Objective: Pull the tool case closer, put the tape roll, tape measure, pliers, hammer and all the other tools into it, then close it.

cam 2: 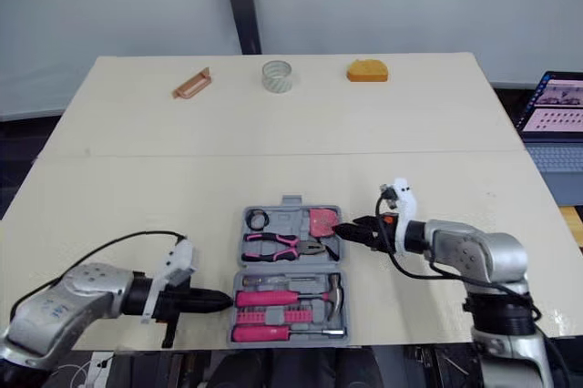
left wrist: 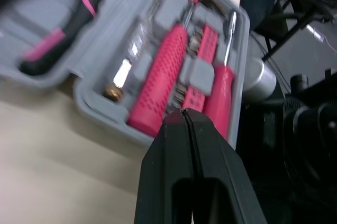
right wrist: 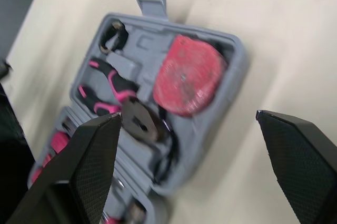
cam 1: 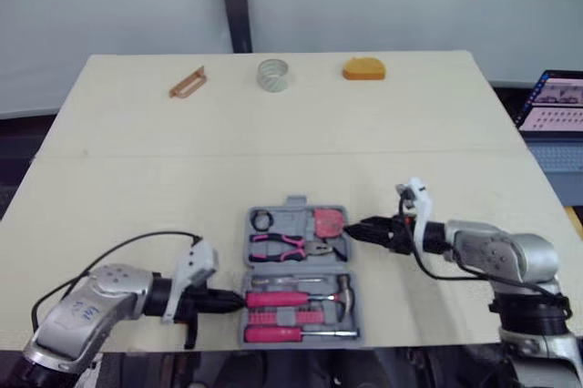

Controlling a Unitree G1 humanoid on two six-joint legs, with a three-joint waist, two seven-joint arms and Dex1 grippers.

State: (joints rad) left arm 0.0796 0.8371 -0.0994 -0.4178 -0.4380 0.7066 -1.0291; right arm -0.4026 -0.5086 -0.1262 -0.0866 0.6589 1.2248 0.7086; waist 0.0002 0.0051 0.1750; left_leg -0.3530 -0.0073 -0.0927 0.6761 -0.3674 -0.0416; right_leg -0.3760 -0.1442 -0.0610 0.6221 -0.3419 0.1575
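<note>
Pale table with the grey tool case lying open near its front edge.
The left gripper, fingers pressed together, sits at the case's left wall beside the hammer. The right gripper, fingers wide apart, is just beside the tape measure. The tape roll lies at the left of the case's far half.

The tool case lies open on the counter, in the middle near its front edge. In the far half are the pliers, with the tape measure at their right. The hammer lies in the near half. The left tool is just left of the near half, and the right tool is just right of the tape measure. Along the far edge, well apart from the case, a clear round thing lies between a flat clip-like piece on the left and a rounded block on the right.
</note>
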